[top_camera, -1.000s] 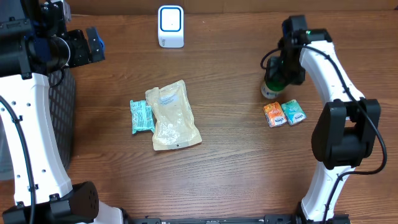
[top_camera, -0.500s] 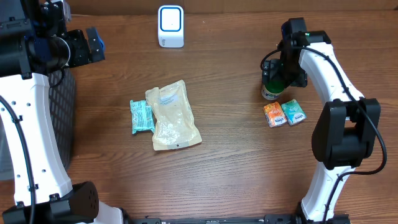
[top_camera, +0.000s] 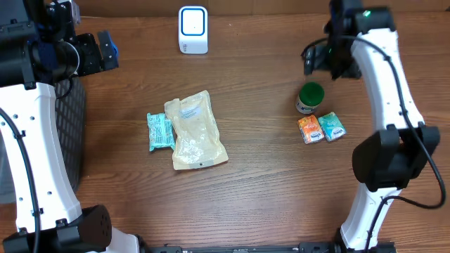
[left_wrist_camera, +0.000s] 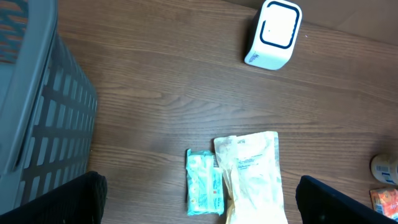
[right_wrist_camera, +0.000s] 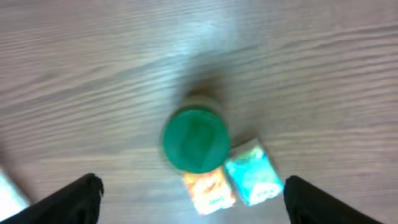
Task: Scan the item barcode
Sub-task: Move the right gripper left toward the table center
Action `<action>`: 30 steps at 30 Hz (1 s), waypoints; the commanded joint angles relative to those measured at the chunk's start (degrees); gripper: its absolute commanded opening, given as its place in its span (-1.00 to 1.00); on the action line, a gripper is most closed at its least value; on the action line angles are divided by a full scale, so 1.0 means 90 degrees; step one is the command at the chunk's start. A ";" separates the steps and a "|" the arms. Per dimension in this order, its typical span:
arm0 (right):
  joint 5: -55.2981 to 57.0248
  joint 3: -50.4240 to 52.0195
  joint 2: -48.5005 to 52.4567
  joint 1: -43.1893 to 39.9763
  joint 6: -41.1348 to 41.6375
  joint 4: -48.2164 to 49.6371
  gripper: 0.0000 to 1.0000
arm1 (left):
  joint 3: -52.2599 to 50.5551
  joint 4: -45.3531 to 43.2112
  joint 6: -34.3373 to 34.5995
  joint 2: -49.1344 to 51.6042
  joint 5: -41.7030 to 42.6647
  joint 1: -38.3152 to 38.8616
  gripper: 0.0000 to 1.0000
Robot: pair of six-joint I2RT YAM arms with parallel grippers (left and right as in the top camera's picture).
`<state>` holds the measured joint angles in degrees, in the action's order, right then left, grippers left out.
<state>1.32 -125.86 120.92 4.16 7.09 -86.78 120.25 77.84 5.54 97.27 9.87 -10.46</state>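
The little jar with the green lid (top_camera: 310, 97) stands upright on the brown tabletop (top_camera: 260, 183), to the right of the middle. Nothing is holding it. The right pincer (top_camera: 320, 62) hangs in the air above it, toward the far edge. Its two black fingers (right_wrist_camera: 74, 199) are spread wide apart, with nothing between them.

Just beside the jar, on the near side, lie an orange packet (top_camera: 309, 129) and a blue-green packet (top_camera: 332, 126). They touch each other.

The white scanner (top_camera: 193, 29) sits at the middle of the far edge.

In the middle of the tabletop lies a tan pouch (top_camera: 196, 131). A blue-green pack (top_camera: 159, 131) lies against its left side.

The left pincer (top_camera: 105, 49) is up near the far left corner, spread wide and holding nothing. A grey basket (left_wrist_camera: 43, 118) stands at the left edge.
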 commanded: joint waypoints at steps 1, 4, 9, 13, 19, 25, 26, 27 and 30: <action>-0.1151 -0.1022 -0.0114 0.0189 -0.0005 -0.0427 0.93 | -0.0017 -0.0010 -0.0143 -0.0007 0.0007 0.0041 0.99; -0.2295 -0.1166 -0.0114 0.0240 -0.0007 -0.0498 1.00 | -0.0017 -0.0010 -0.0143 -0.0007 0.0010 0.0041 0.99; -0.2829 -0.0967 -0.0095 0.0367 -0.0005 -0.0415 1.00 | -0.0017 -0.0010 -0.0143 -0.0007 0.0007 0.0041 0.99; -0.2827 -0.0775 -0.0095 0.0583 -0.0007 -0.0435 1.00 | -0.0017 -0.0010 -0.0143 -0.0007 0.0007 0.0041 0.99; -0.2540 -0.0721 -0.0095 0.0971 -0.0012 -0.0452 1.00 | -0.0017 -0.0010 -0.0143 -0.0007 0.0007 0.0041 0.99; -0.2361 -0.0721 -0.0095 0.1294 -0.0010 -0.0495 1.00 | -0.0017 -0.0075 -0.0138 -0.0007 0.0085 0.0041 0.99; -0.2348 -0.0721 -0.0095 0.1321 -0.0010 -0.0493 1.00 | -0.0017 -0.0073 -0.0131 -0.0007 0.0085 0.0041 0.99; -0.2312 -0.0721 -0.0095 0.1362 -0.0010 -0.0488 1.00 | -0.0017 -0.0061 -0.0053 -0.0007 0.0085 0.0041 0.99; -0.2251 -0.0721 -0.0095 0.1447 -0.0010 -0.0483 1.00 | -0.0017 -0.0024 0.0372 -0.0007 0.0083 0.0041 0.99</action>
<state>-20.16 -132.55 120.51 16.64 7.09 -91.24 120.25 77.60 6.11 97.27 9.89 -10.48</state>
